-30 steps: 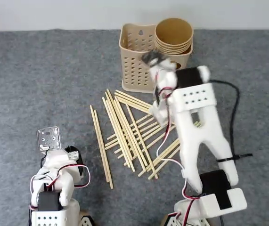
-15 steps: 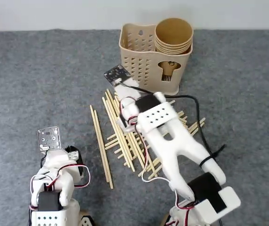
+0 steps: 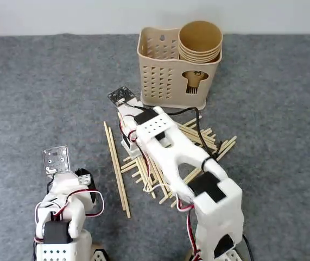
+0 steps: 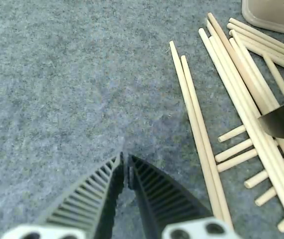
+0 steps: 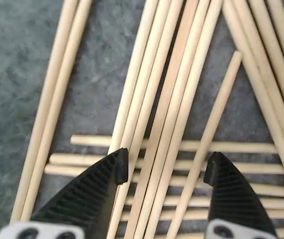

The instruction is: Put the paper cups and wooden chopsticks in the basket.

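Note:
A beige basket stands at the back of the grey mat, with a stack of brown paper cups in its right end. Many wooden chopsticks lie crossed on the mat in front of it. My right gripper hangs open just above the left part of the pile, its fingers straddling several parallel chopsticks. My left gripper is shut and empty over bare mat, left of a loose pair of chopsticks.
The right arm stretches across the pile and hides its middle. The left arm sits folded at the front left. A basket corner shows in the left wrist view. Open mat lies left and right of the pile.
The right arm swung away from the basket front, leftward and down, and now hovers over the left part of the chopstick pile. The left arm has not moved.

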